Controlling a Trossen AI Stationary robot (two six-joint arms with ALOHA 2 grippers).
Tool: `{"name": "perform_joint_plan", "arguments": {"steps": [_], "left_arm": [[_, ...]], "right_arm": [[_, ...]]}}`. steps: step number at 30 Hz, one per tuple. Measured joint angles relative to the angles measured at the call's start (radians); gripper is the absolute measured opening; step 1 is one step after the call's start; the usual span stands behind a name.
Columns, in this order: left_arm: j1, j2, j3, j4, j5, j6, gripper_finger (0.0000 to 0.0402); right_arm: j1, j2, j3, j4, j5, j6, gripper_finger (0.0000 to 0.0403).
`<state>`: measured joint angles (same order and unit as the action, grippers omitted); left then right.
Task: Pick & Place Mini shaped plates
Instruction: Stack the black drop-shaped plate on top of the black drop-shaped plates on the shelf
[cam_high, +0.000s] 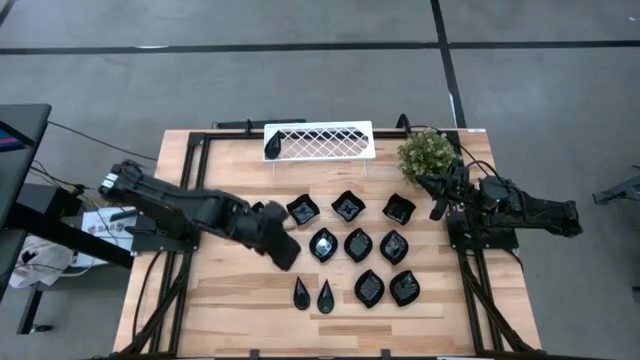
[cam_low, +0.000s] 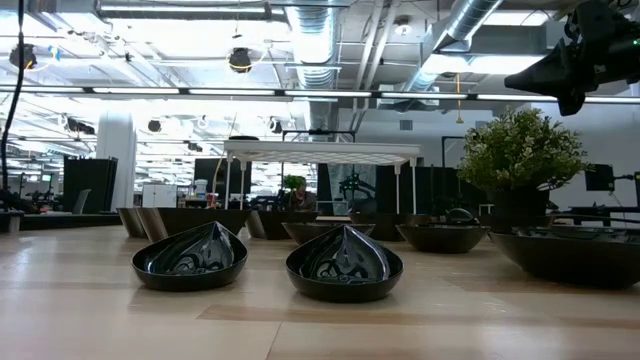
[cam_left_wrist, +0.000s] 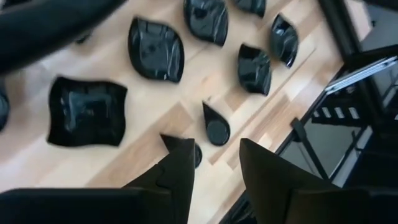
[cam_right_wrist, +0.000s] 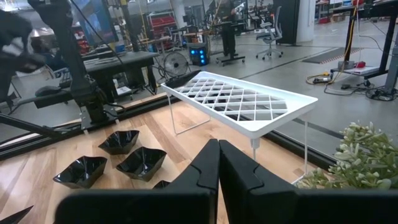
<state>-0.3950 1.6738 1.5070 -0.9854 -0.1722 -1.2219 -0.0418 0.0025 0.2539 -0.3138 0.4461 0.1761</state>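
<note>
high view: eleven black plates (cam_high: 358, 244) on table (cam_high: 230, 310), one rack (cam_high: 320, 141), one plant (cam_high: 427, 152); left fingers (cam_left_wrist: 180, 168) apart, right fingers (cam_right_wrist: 208, 163) closed, empty

Left claw (cam_high: 283, 247) over a square plate (cam_high: 264, 212) — plate mostly hidden.

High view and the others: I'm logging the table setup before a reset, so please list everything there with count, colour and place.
mini shaped plates: ten clearly seen, glossy black, in three rows mid-table; possibly one more half hidden by the left arm
dark piece: one, black, on the rack's left end, likely another plate
wire rack: one, white lattice, at the table's far edge
plant: one, green, far right corner
table: one, light wood
left gripper: open, empty, above the plates' left side
right gripper: shut, empty, beside the plant
</note>
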Motion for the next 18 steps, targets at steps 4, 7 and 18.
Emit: {"name": "perform_joint_plan", "arguments": {"steps": [4,7,18], "left_arm": [[-0.034,0.057,0.000,0.007,0.001,-0.061,0.0129],[-0.050,0.090,0.000,0.015,0.019,-0.095,0.0129],[-0.089,0.182,0.000,0.108,0.046,-0.180,0.0132]], "right_arm": [[0.000,0.000,0.000,0.000,0.000,0.000,0.0001],[0.000,0.000,0.000,0.000,0.000,0.000,0.0001],[0.000,0.000,0.000,0.000,0.000,0.000,0.0001]]}}
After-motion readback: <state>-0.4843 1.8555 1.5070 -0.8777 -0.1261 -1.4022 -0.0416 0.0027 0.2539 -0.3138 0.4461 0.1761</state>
